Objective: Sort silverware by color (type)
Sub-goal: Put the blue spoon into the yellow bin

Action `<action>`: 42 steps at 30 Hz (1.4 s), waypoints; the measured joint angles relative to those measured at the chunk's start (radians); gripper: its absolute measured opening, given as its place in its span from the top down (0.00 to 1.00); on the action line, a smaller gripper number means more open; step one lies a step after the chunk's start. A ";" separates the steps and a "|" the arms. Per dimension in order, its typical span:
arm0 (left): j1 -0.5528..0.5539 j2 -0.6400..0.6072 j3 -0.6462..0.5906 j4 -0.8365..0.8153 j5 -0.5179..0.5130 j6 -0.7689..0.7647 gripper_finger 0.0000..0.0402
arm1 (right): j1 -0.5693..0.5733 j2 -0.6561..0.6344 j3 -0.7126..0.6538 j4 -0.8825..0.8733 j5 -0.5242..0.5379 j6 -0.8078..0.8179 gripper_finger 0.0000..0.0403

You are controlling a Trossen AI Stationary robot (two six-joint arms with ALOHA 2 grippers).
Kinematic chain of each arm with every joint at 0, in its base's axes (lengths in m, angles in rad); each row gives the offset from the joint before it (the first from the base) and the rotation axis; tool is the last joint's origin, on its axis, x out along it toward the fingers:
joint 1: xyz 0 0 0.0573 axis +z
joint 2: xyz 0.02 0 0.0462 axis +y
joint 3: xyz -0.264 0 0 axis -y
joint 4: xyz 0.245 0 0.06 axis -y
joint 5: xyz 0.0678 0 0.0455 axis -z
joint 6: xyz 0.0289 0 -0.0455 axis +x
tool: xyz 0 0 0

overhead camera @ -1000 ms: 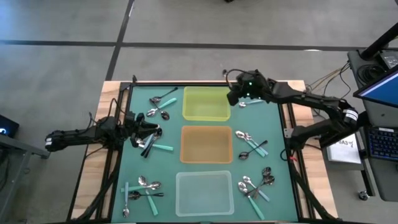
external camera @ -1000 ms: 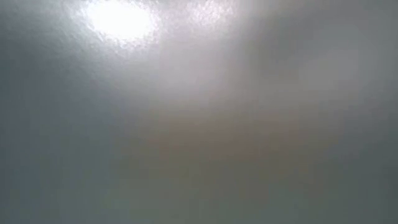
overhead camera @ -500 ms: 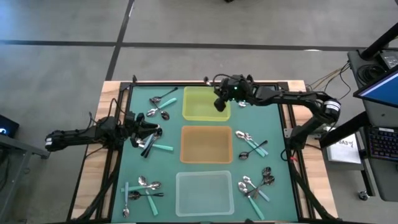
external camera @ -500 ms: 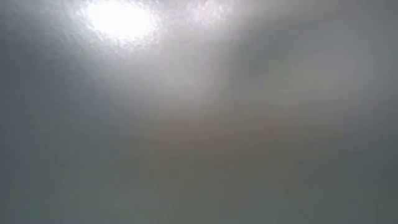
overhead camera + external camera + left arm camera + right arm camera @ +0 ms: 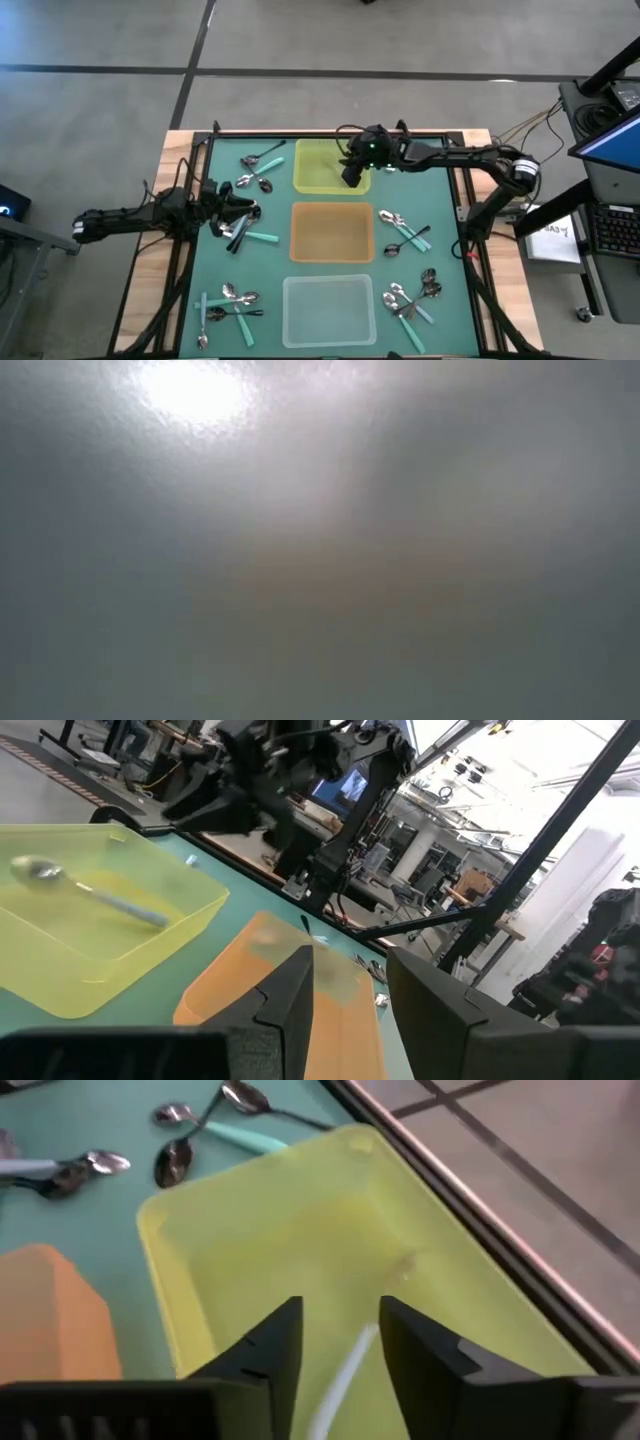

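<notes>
R claw [image 5: 350, 172] sits over the yellow tray [image 5: 318, 168], near the tray's R side; in the R wrist view its two dark fingers [image 5: 262, 1348] stand apart w/ a gap between, and a pale spoon handle [image 5: 343, 1370] shows in that gap, slanting over the tray floor, not pinched by either finger as far as can be seen. L wrist view shows a pale-handled spoon [image 5: 88, 893] lying inside the yellow tray, bowl up toward one corner. L claw [image 5: 232, 208] is well above the L side of the green surface [image 5: 270, 300], near a small cluster of spoons [image 5: 243, 230] beside the orange tray [image 5: 331, 232]; its fingers [image 5: 290, 990] are parted w/ nothing between them in the wrist view. Orange tray sits mid-surface, the clear tray [image 5: 329, 311] nearest the front edge, both w/o visible spoons in them. Rest of silverware is in loose groups: a bunch [image 5: 258, 165] L of the yellow tray, mixed silver, dark and teal-handled; a group [image 5: 228, 303] front L; a group [image 5: 404, 232] R of the orange tray; another [image 5: 412, 296] R of the clear tray. Low view is all grey haze w/ one bright glare patch, nothing can be made out there.
</notes>
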 joint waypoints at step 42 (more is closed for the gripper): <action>0.000 0.000 0.000 0.000 0.000 0.000 0.72 | -0.361 0.250 0.010 -0.684 0.216 -0.698 0.69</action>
